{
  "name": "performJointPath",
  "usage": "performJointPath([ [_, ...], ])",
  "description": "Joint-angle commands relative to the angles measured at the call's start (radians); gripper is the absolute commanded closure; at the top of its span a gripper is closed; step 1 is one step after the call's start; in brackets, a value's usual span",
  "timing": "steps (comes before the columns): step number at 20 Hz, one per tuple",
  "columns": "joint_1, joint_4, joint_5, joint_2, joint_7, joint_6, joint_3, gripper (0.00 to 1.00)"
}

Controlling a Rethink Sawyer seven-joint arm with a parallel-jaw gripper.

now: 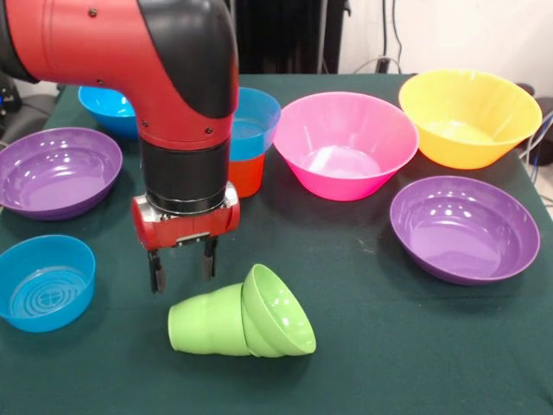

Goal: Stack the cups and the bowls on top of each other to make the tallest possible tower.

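Green tablecloth (415, 346) bears toppled lime cup (206, 324), mouth rightward, in front of spread gripper (182, 266).

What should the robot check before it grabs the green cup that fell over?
1. Gripper open: ok, fingers apart.
2. Gripper over the green cup: not ok, just behind its base end.
3. Green cup upright: not ok, it lies on its side.
4. Green cup free: not ok, the small green bowl sits pushed onto its mouth.
5. Stack to build on: a blue bowl sits on the orange cup; whether it sits steady, cannot tell, the arm hides part.
6. Table around the cup: ok.
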Motion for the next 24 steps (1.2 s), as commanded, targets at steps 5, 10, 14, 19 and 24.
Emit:
performJointPath([
  [5, 0.042, 0.006, -0.021, 0.025, 0.071, 0.155, -0.117, 0.0],
  [10, 0.054, -0.035, 0.001, 0.018, 0.044, 0.216, -0.111, 0.0],
  [14, 0.067, -0.031, 0.023, -0.03, 0.034, 0.252, -0.105, 0.0],
  [19, 0.059, -0.044, 0.061, -0.042, 0.028, 0.285, -0.076, 0.0],
  [24, 0.055, -0.032, 0.104, -0.068, 0.025, 0.309, -0.056, 0.0],
])
